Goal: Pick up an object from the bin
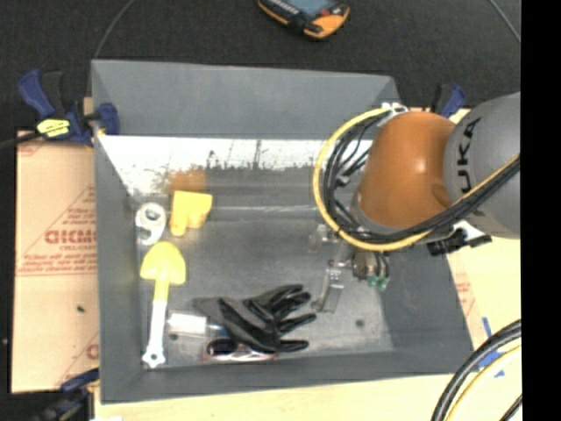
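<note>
Yellow shovel (162,266) lies by the bin's (263,239) left wall, handle toward the front-left corner. Black glove (263,316) lies along the front wall, long axis left-right, tips pointing right. Gripper (331,289) is just right of those tips, so the glove lies to its left. Spread or closed: can't tell.

The grey arm (487,160) bears the black letters "UKA", set sideways, the start of the word unreadable.

The orange cover (408,169) hides part of the bin (237,103) — under the black glove (263,316) lies a reddish thing (226,350), too small to name.
</note>
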{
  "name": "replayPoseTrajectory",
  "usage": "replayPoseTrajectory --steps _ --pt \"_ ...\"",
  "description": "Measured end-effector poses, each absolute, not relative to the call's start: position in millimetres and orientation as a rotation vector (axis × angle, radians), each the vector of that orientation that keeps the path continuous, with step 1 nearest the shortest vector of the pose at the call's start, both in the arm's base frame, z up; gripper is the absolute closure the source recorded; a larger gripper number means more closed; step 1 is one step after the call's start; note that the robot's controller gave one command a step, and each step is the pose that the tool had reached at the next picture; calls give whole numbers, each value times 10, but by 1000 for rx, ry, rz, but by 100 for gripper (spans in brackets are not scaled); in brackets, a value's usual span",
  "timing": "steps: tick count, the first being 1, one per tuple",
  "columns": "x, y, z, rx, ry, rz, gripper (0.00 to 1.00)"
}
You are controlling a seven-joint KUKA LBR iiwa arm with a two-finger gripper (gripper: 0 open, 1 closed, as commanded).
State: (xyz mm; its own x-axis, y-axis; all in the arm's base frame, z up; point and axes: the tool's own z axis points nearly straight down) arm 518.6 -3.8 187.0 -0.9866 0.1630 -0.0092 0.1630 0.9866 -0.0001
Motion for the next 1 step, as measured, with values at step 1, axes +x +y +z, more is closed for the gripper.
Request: replayPoseTrajectory --steps 1 --pt "5556 148 1680 50 3128 -4 0"
